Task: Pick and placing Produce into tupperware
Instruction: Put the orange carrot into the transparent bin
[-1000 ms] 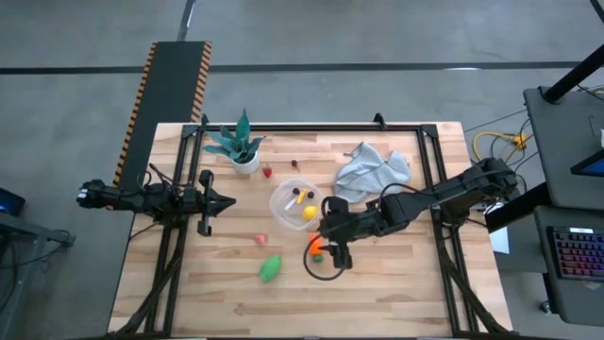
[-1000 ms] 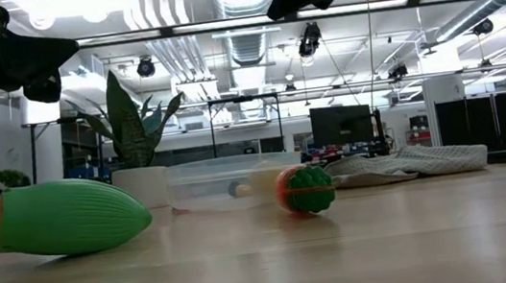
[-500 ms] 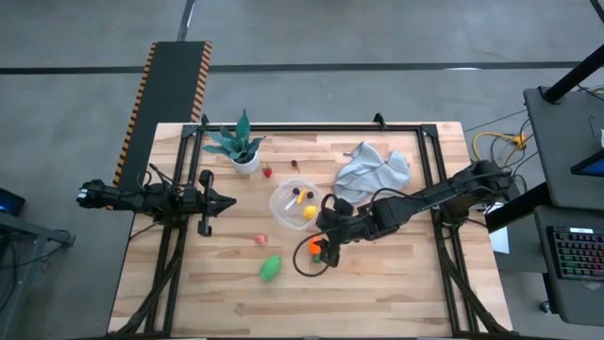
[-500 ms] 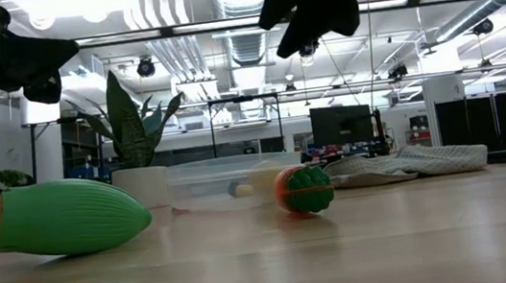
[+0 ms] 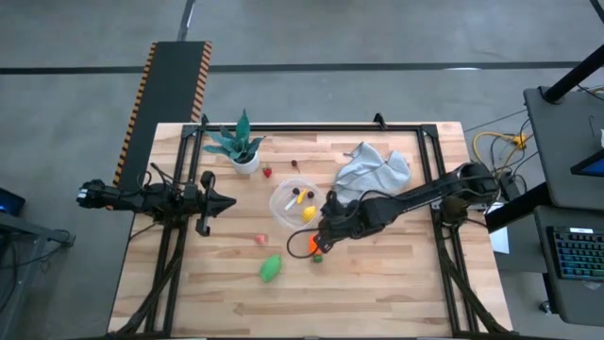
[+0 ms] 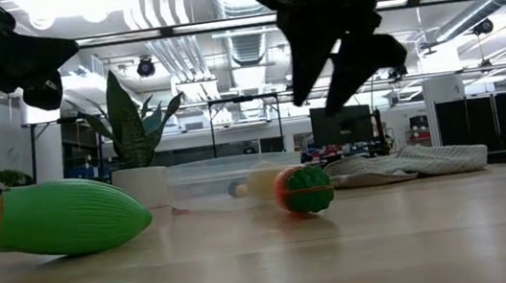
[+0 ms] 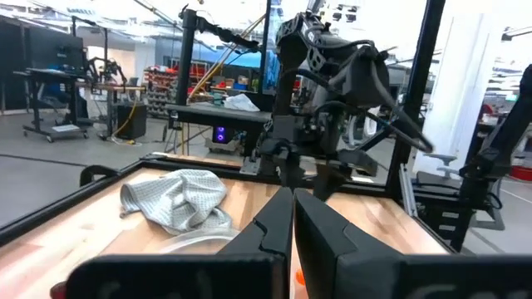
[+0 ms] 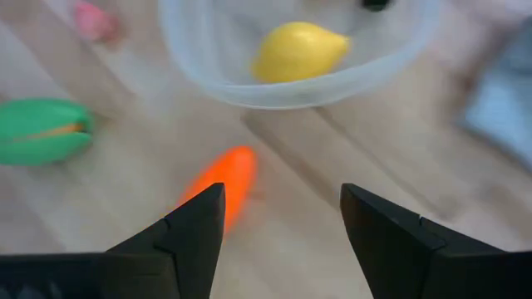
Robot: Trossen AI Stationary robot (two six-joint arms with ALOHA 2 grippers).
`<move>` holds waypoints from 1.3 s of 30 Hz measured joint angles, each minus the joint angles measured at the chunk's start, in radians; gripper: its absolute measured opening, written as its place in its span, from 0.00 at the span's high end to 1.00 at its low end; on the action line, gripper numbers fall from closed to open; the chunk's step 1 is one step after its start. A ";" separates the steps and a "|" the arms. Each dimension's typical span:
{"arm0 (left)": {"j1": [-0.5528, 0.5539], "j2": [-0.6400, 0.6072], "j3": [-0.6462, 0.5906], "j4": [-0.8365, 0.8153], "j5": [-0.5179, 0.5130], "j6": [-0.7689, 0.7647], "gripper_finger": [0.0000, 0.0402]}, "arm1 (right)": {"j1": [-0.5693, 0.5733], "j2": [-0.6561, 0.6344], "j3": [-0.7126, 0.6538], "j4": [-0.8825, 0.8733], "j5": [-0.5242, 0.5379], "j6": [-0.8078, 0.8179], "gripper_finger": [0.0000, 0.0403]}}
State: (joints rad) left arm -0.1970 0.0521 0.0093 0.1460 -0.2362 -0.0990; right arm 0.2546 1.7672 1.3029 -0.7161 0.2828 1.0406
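My right gripper (image 5: 319, 241) hangs open above the orange carrot (image 8: 223, 184), which lies on the table near the tupperware (image 5: 295, 203); in the low view the gripper (image 6: 327, 94) is well clear of the carrot (image 6: 304, 190). The clear tub holds a yellow lemon (image 8: 299, 48) and small dark pieces. A green piece (image 5: 271, 268), a pink one (image 5: 260, 239), a red one (image 5: 267, 172) and a dark brown one (image 5: 295, 165) lie loose on the wood. My left gripper (image 5: 225, 200) waits shut at the table's left side.
A teal-leaved plant in a white pot (image 5: 243, 151) stands at the far left. A grey-blue cloth (image 5: 374, 168) lies crumpled at the far right, beyond the tub. A black frame rail (image 5: 311, 127) runs along the far edge. Bare wood lies along the near edge.
My right gripper has come down toward the carrot and shifted a little toward the table's far side, rolling its wrist as it sank. Its fingers stay open. The carrot and the other pieces have not moved.
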 joint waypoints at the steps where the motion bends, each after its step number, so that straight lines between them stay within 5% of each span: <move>1: 0.000 0.000 0.000 -0.004 0.000 0.000 1.00 | 0.005 0.009 0.000 0.031 -0.001 0.009 0.43; 10: 0.000 -0.002 0.000 -0.005 0.000 0.008 1.00 | 0.055 0.097 0.042 0.167 0.016 0.090 0.43; 19: 0.000 -0.001 0.000 0.003 0.000 0.008 1.00 | 0.135 0.117 0.132 0.172 0.421 -0.026 0.43; 24: 0.001 -0.003 0.000 0.005 0.000 0.009 1.00 | 0.184 0.108 0.209 0.156 0.537 -0.055 0.43; 32: 0.001 0.006 0.000 0.003 0.000 0.010 1.00 | 0.209 0.107 0.287 0.017 0.504 0.128 0.43; 39: 0.001 0.006 0.000 0.003 0.000 0.010 1.00 | 0.169 0.115 0.296 -0.092 0.306 0.298 0.43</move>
State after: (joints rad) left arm -0.1963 0.0582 0.0094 0.1486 -0.2359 -0.0891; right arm 0.4240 1.8823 1.5990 -0.8084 0.5888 1.3383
